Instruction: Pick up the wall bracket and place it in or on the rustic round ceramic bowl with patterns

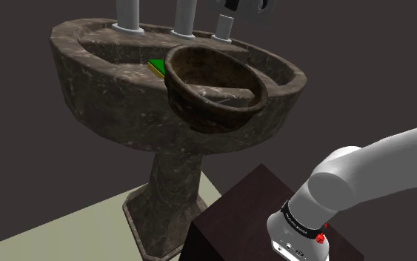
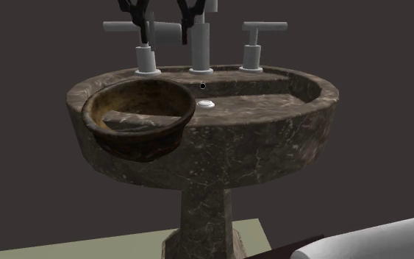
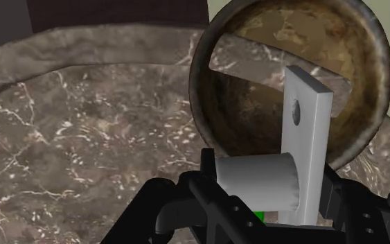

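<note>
While the pincer clasps the white wall bracket between its fingers, with the brown patterned bowl just ahead of its fingertips, I would centre the bracket over the bowl's hollow, lower it close, then release gently.
</note>
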### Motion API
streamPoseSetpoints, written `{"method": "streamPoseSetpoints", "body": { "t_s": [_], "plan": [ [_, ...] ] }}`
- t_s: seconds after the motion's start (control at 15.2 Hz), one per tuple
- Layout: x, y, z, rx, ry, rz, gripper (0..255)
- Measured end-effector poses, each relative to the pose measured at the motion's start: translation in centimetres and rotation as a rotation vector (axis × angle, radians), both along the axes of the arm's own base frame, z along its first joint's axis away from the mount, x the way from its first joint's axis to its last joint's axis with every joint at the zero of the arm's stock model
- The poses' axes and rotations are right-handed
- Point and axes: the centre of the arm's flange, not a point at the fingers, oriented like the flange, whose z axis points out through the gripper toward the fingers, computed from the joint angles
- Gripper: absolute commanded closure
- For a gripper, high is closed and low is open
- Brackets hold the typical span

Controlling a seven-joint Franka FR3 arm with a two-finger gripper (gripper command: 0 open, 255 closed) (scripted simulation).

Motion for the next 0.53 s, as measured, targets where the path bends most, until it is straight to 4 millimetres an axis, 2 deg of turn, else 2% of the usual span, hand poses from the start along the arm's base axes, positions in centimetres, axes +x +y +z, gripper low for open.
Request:
{"method": "streamPoseSetpoints", "body": {
  "t_s": [0.2, 0.26, 0.53],
  "plan": [
    [-0.7, 3.7, 0.0, 0.000, 0.000, -0.001, 255],
    [-0.9, 4.3, -0.2, 0.000, 0.000, -0.001, 255],
    [-1.1, 5.0, -2.1, 0.001, 0.001, -0.002, 255]
  ]
}}
